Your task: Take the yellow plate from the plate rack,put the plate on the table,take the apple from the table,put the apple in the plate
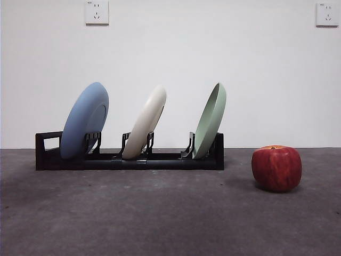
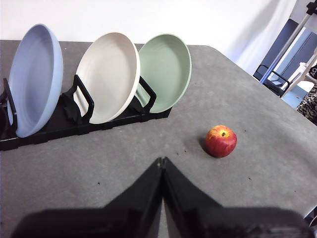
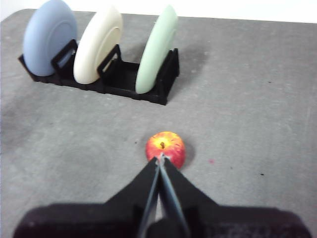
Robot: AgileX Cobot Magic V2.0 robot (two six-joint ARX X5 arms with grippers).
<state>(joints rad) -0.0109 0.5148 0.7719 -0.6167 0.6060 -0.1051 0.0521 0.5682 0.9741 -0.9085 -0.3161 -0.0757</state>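
Front view first: the plate rack (image 1: 128,160), long, low and black with a loop handle at one end, sits on the bench (image 1: 160,213), whose dark grey surface looks rough and mottled. Three plates lean in its upright slotted holders, which keep them on edge and apart: a blue plate (image 1: 84,120), the yellow plate (image 1: 145,121) in the middle slot, pale cream and matte, and a pale green plate (image 1: 211,120). The apple (image 1: 276,168), round and red with an orange patch at the stem, rests on the bench well apart from the rack's green end. No arm shows here.

Left wrist view: the left hand (image 2: 162,161) hangs above bare bench with its jaws pressed together, gripping nothing. From here the yellow plate (image 2: 107,77) shows its shallow bowl and raised rim, untouched in its slot, so the first step looks not yet begun.

Right wrist view: the right hand (image 3: 160,157) is likewise closed and empty, its tips lined up over the apple (image 3: 166,147), probably waiting its turn. The rack (image 3: 106,79) lies beyond, plates seen at an angle.
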